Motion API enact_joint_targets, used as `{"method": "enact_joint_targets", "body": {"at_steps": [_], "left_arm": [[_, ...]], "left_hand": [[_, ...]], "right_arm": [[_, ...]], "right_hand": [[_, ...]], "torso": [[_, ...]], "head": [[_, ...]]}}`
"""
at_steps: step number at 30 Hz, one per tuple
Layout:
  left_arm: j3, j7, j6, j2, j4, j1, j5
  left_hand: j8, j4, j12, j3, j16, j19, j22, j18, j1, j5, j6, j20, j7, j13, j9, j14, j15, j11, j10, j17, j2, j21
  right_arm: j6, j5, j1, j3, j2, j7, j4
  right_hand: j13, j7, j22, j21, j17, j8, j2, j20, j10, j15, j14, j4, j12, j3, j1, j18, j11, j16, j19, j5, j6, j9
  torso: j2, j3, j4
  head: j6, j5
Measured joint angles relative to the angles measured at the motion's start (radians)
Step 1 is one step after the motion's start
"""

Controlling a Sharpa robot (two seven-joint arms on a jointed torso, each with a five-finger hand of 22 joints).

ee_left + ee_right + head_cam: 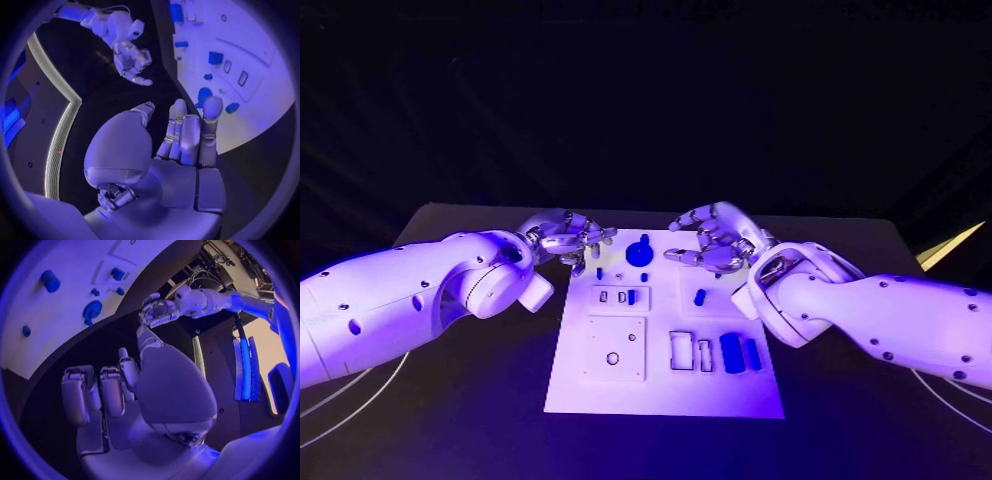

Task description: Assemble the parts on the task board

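Several parts: small blue pieces lie and stand on the board point(661, 385), the white plate in the middle of the black desk point(459, 400).
Disc: a round blue disc point(639, 253) sits at the board's far end, between the two robot hands, nearer the left one's fingertips than the right one's palm.
Small pegs: one blue peg point(632, 296) stands in the recessed panel just near of the left robot hand; another point(700, 296) stands near of the right robot hand.
Blocks: two upright blue blocks point(733, 352) stand side by side beside pale slots, on the board's right half, just inside the right forearm.
Plain panel: a square plate with holes point(613, 348) lies on the board's left half, near of the left robot hand.
Left robot hand point(567, 238): over the board's far left corner, fingers apart and lightly curled, nothing in them; its wrist view shows palm and fingers bare point(187, 135).
Right robot hand point(714, 240): over the board's far right corner, fingers spread and bent downward, holding nothing; its wrist view shows bare fingers point(112, 390) over the dark desk beside the board.
Between hands: the two are apart, facing each other across the disc.
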Motion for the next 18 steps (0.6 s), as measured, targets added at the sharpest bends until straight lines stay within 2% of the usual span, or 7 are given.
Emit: {"method": "enact_joint_targets", "body": {"at_steps": [3, 5, 6, 8, 10, 16, 18], "left_arm": [[0.0, -0.099, 0.065, 0.023, -0.02, 0.012, -0.104], [0.0, -0.163, 0.111, 0.042, -0.034, 0.023, -0.173], [0.0, -0.188, 0.13, 0.051, -0.039, 0.028, -0.199], [0.0, -0.231, 0.164, 0.067, -0.048, 0.039, -0.242], [0.0, -0.279, 0.201, 0.088, -0.061, 0.05, -0.288], [-0.001, -0.393, 0.276, 0.154, -0.101, 0.081, -0.378], [-0.003, -0.416, 0.292, 0.169, -0.111, 0.087, -0.398]], "left_hand": [[0.057, 0.0, 0.162, 0.0, 0.082, 0.064, 0.139, -0.001, -0.025, 0.0, 0.023, -0.018, -0.023, 0.197, 0.028, 0.053, -0.016, -0.026, 0.071, 0.029, 0.004, 0.102], [0.08, 0.0, 0.23, 0.0, 0.106, 0.075, 0.195, -0.039, -0.025, 0.0, 0.03, -0.028, -0.031, 0.285, 0.05, 0.055, -0.019, -0.041, 0.144, 0.029, 0.004, 0.137], [0.089, 0.0, 0.254, 0.0, 0.116, 0.1, 0.217, -0.038, -0.027, 0.0, 0.036, -0.03, -0.036, 0.314, 0.056, 0.055, -0.02, -0.046, 0.17, 0.029, 0.002, 0.151], [0.096, 0.0, 0.277, 0.0, 0.122, 0.132, 0.236, -0.038, -0.057, 0.0, 0.038, -0.032, -0.039, 0.339, 0.064, 0.049, -0.033, -0.053, 0.197, 0.029, 0.008, 0.165], [0.096, 0.021, 0.294, -0.022, 0.129, 0.134, 0.249, -0.039, -0.058, 0.0, 0.04, -0.031, -0.041, 0.365, 0.076, 0.049, -0.033, -0.054, 0.198, 0.029, 0.008, 0.172], [0.119, 0.008, 0.305, -0.036, 0.138, 0.139, 0.27, -0.039, -0.088, 0.0, 0.041, -0.036, -0.053, 0.382, 0.092, 0.054, -0.038, -0.061, 0.212, 0.029, 0.007, 0.18], [0.119, 0.008, 0.305, -0.036, 0.138, 0.139, 0.27, -0.039, -0.099, 0.0, 0.038, -0.036, -0.056, 0.382, 0.094, 0.054, -0.038, -0.064, 0.216, 0.029, 0.018, 0.188]], "right_arm": [[0.011, 0.065, 0.02, 0.0, -0.04, 0.003, 0.003], [0.02, 0.096, 0.029, 0.0, -0.061, 0.003, -0.004], [0.024, 0.105, 0.032, 0.0, -0.068, 0.003, -0.008], [0.03, 0.12, 0.036, 0.001, -0.078, 0.001, -0.017], [0.037, 0.131, 0.039, 0.0, -0.087, -0.001, -0.027], [0.053, 0.143, 0.046, 0.0, -0.102, -0.013, -0.056], [0.057, 0.143, 0.046, 0.0, -0.104, -0.017, -0.061]], "right_hand": [[0.0, 0.0, 0.0, 0.0, 0.0, 0.0, 0.0, -0.005, -0.002, -0.005, 0.005, 0.0, 0.0, 0.0, 0.0, 0.0, -0.002, 0.0, 0.005, 0.0, 0.007, 0.0], [0.0, -0.001, 0.0, 0.0, 0.0, 0.0, 0.0, -0.005, -0.004, -0.005, 0.005, 0.0, 0.0, 0.0, 0.0, 0.0, -0.003, 0.0, 0.005, 0.0, 0.008, 0.0], [0.0, -0.001, 0.0, 0.0, 0.0, 0.0, 0.0, -0.005, -0.013, -0.005, 0.005, 0.0, 0.0, 0.0, 0.0, 0.0, 0.002, 0.0, 0.005, 0.0, 0.008, 0.0], [0.0, -0.001, 0.0, 0.0, 0.0, 0.0, 0.0, -0.005, -0.014, -0.005, 0.005, 0.0, 0.0, 0.0, 0.0, 0.0, 0.0, 0.0, 0.005, 0.0, 0.008, 0.0], [0.0, -0.001, 0.0, 0.0, 0.0, 0.0, 0.0, -0.005, -0.016, -0.005, 0.005, 0.0, 0.0, 0.0, 0.0, 0.0, -0.002, 0.0, 0.005, 0.0, 0.007, 0.0], [0.0, -0.001, 0.0, 0.0, 0.0, 0.0, 0.0, -0.005, -0.016, -0.005, 0.005, 0.0, 0.0, 0.0, 0.0, 0.0, -0.002, 0.0, 0.005, 0.0, 0.007, 0.0], [0.0, 0.003, 0.0, 0.0, 0.0, 0.0, 0.0, -0.005, -0.016, -0.005, 0.005, 0.0, 0.0, 0.0, 0.0, 0.0, -0.002, 0.0, 0.005, 0.0, 0.004, 0.0]], "torso": [[-0.007, 0.0033, -0.0044], [-0.012, 0.0052, -0.0076], [-0.014, 0.0063, -0.0088], [-0.017, 0.0081, -0.0111], [-0.019, 0.0098, -0.0124], [-0.023, 0.0144, -0.014], [-0.023, 0.015, -0.0141]], "head": [[-0.004, 0.004], [-0.005, 0.008], [-0.006, 0.009], [-0.01, 0.014], [-0.013, 0.016], [-0.018, 0.021], [-0.019, 0.021]]}}
